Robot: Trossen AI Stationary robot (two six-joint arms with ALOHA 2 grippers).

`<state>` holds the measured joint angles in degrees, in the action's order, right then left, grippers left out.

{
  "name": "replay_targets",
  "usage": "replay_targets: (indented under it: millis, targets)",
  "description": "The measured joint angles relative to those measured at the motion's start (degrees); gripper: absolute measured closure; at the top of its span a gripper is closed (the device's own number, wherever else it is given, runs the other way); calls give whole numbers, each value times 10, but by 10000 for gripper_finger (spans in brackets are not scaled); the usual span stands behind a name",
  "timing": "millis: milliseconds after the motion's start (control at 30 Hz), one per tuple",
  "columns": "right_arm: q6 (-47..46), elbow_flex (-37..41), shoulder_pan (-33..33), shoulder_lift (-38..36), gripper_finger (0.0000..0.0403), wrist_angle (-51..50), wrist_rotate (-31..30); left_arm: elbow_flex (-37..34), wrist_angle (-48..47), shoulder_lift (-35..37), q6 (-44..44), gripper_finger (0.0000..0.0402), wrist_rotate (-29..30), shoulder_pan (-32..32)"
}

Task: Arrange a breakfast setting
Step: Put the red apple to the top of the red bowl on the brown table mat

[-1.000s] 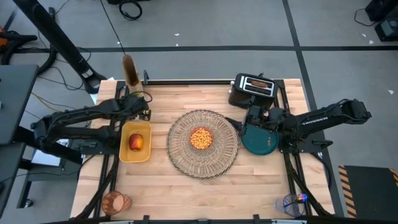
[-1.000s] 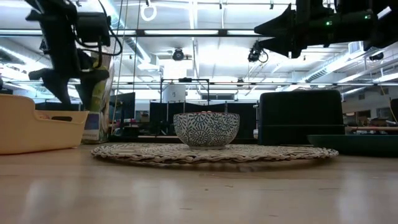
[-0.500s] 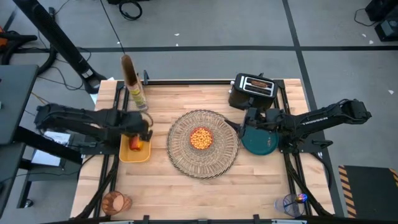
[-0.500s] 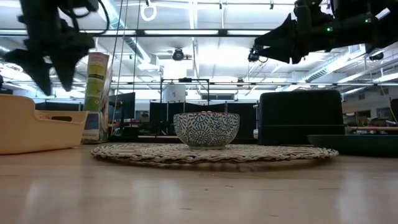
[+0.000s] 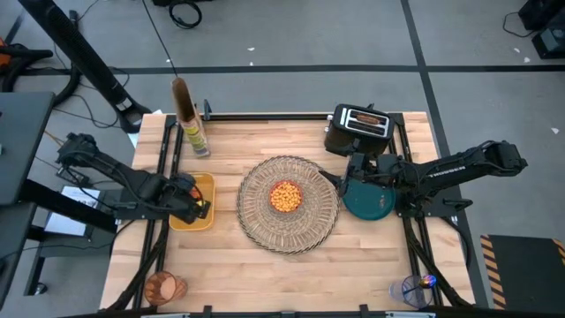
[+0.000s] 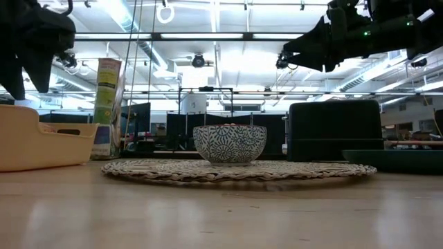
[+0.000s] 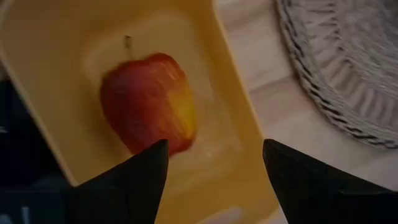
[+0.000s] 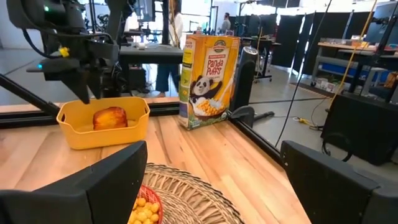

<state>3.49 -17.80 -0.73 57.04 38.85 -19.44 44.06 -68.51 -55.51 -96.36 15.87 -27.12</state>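
Note:
The red apple (image 7: pixel 149 102) lies in a yellow bin (image 5: pixel 208 184) at the table's left; it also shows in the right wrist view (image 8: pixel 109 117). My left gripper (image 7: pixel 214 180) is open just above the bin, its fingers beside the apple and apart from it. The woven placemat (image 5: pixel 305 231) lies mid-table with a blue-patterned bowl (image 6: pixel 229 144) of orange cereal on it. The teal plate (image 5: pixel 371 205) rests on the table right of the mat. My right gripper (image 8: pixel 211 186) is open and empty above the plate's far left rim. Toast (image 5: pixel 365 118) stands in the toaster.
A black toaster (image 5: pixel 357 131) stands at the far right. A cereal box (image 5: pixel 191 124) stands at the far left. An orange cup (image 5: pixel 164 287) is at the near left corner. A clear cup with a blue spoon (image 5: pixel 415 290) is at the near right corner.
My left gripper has swung from beside the cereal box toward the table's near edge and has come over the yellow bin, now covering most of the apple in the high view. The apple and bin have kept their place.

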Motion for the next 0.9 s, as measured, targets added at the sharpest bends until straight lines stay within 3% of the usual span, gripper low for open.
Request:
replay_targets:
  millis: [267, 500, 900]
  targets:
    - [-10, 0, 0, 0, 25, -1, 2, -14, -8, 0, 5, 104, -44, 37]
    - [-12, 0, 0, 0, 25, -32, 41, -14, -28, 0, 6, 72, -52, 101]
    - [-24, 0, 18, 0, 25, -63, 47, -14, -51, -7, 25, 67, -82, 208]
